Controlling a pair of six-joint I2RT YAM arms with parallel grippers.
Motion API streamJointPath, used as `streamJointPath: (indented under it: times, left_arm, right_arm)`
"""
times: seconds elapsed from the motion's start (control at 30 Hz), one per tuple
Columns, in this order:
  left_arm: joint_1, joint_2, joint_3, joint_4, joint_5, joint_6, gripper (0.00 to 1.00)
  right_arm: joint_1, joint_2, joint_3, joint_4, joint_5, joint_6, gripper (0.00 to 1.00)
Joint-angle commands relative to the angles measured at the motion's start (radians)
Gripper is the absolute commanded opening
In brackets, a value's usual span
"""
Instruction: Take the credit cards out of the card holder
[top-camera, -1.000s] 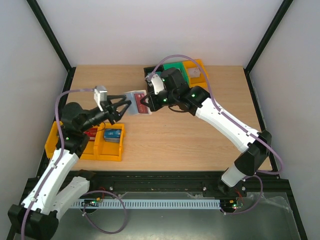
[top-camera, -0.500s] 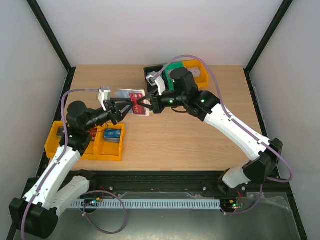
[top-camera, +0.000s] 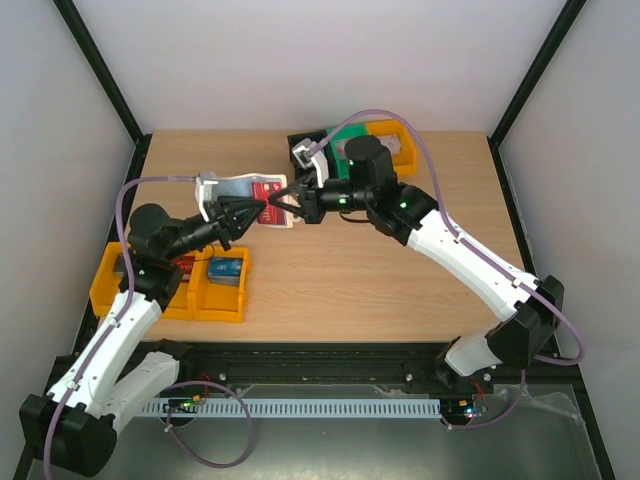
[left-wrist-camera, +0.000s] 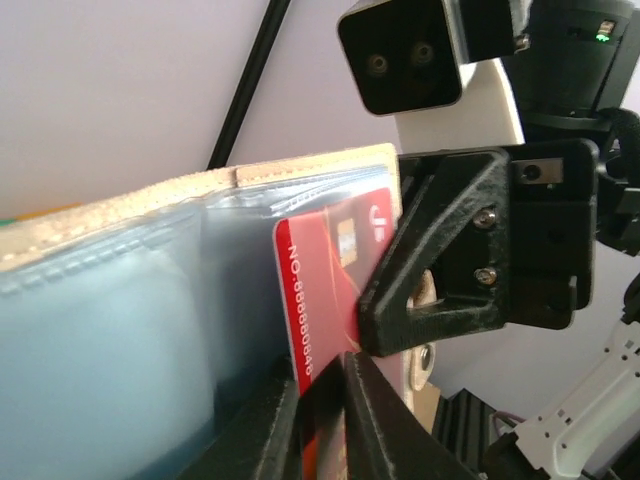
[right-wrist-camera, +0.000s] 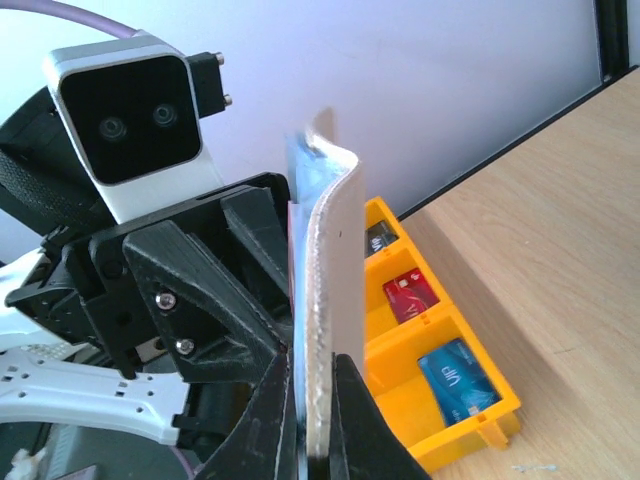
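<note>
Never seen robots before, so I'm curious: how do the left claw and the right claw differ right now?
The left claw pinches the red card; the right claw pinches the wallet by its cream edge. The left claw reaches in from beside the near yellow bin, the right claw from the opposite side. Both are shut and meet tip to tip above the table.

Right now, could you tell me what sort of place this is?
Probably a robot test cell: a wooden table enclosed by white panels and a black frame, two arms mounted at its edge.
</note>
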Motion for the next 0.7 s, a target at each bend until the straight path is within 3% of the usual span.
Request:
streamJointPath:
  times: [0.0, 0.17, 0.3, 0.4, 0.57, 0.67]
  left_arm:
    - [-0.024, 0.01, 0.01, 0.083, 0.104, -0.014, 0.03]
    - [-0.012, -0.008, 0.014, 0.063, 0.108, -0.022, 0.02]
    - [0.014, -0.02, 0.007, 0.072, 0.09, -0.049, 0.02]
    - [0.03, -0.027, 0.006, 0.077, 0.092, -0.051, 0.02]
    - [0.042, -0.036, 0.002, 0.078, 0.106, -0.052, 0.02]
    - [0.043, -0.03, 0.003, 0.087, 0.119, -0.052, 0.02]
  right_arm:
    - [0.011, 0.036, 0.014, 0.145, -0.004, 0.037, 0.02]
    - [0.003, 0.011, -0.027, 0.177, -0.058, 0.021, 0.03]
    - [-0.024, -0.025, -0.077, 0.236, -0.157, 0.048, 0.24]
    - [-0.048, -0.062, -0.11, 0.245, -0.187, 0.044, 0.32]
    - [-0.08, -0.107, -0.159, 0.268, -0.228, 0.06, 0.34]
    - [-0.086, -0.115, -0.173, 0.269, -0.245, 0.069, 0.25]
